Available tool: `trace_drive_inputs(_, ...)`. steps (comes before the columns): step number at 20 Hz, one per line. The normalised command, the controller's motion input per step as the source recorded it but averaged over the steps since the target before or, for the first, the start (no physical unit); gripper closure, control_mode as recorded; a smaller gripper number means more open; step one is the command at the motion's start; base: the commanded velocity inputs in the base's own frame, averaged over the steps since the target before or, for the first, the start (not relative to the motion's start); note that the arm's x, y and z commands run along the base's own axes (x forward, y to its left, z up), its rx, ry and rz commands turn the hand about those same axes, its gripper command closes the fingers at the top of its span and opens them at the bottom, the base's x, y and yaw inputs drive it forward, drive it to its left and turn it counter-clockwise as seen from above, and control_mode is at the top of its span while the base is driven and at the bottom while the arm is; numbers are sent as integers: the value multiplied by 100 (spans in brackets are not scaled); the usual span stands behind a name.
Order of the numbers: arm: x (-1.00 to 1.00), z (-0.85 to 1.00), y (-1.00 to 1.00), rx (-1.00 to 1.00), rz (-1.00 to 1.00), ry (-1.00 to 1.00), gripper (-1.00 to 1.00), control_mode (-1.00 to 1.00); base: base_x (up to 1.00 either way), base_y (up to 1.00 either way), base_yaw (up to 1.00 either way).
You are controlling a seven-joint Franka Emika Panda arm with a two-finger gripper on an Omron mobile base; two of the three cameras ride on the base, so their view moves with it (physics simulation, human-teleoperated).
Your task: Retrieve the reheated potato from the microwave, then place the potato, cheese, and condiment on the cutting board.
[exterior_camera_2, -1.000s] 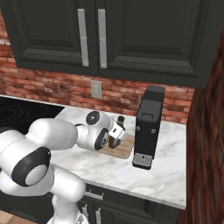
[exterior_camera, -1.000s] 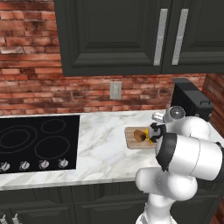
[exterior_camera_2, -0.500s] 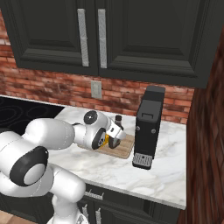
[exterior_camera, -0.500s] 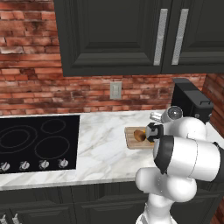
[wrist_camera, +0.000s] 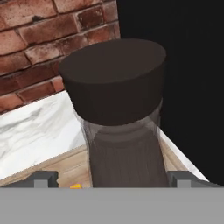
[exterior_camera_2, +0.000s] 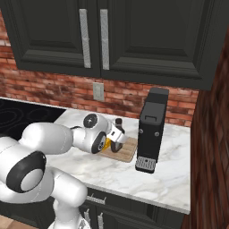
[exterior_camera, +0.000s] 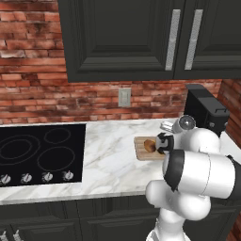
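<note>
Slim dark condiment bottle (wrist_camera: pixel 120 127) standing upright on light-brown wooden cutting board (wrist_camera: pixel 52 168), no readable label.
Straddling it unclamped: gripper (wrist_camera: pixel 113 178), jaws spread wide.

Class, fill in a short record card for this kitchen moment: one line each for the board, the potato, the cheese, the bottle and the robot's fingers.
cutting board: on the marble counter, beside the coffee machine
potato: lying on the board
cheese: on the board, mostly hidden by the hand
condiment: upright on the board
fingers: spread wide, one either side of the bottle, not clamping it
</note>
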Motion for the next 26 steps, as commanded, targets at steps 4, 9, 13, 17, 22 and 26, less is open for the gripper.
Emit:
trace_drive_inputs(4, -19, 1, 0, 0, 0, 1, -100, -100, 0, 0, 0)
trace_drive_inputs(9, -7, 5, 0, 0, 0, 0, -100, -100, 0, 0, 0)
trace_drive_inputs(13, -17, 5, 0, 0, 0, 0, -100, -100, 0, 0, 0)
trace_drive_inputs(17, -39, 11, 5, 0, 0, 0, -100, -100, 0, 0, 0)
trace_drive_inputs(22, -32, 36, 5, 1, 0, 1, -100, -100, 0, 0, 0)
trace_drive_inputs(26, -33, 50, 4, 5, 1, 14, -100, -100, 0, 0, 0)
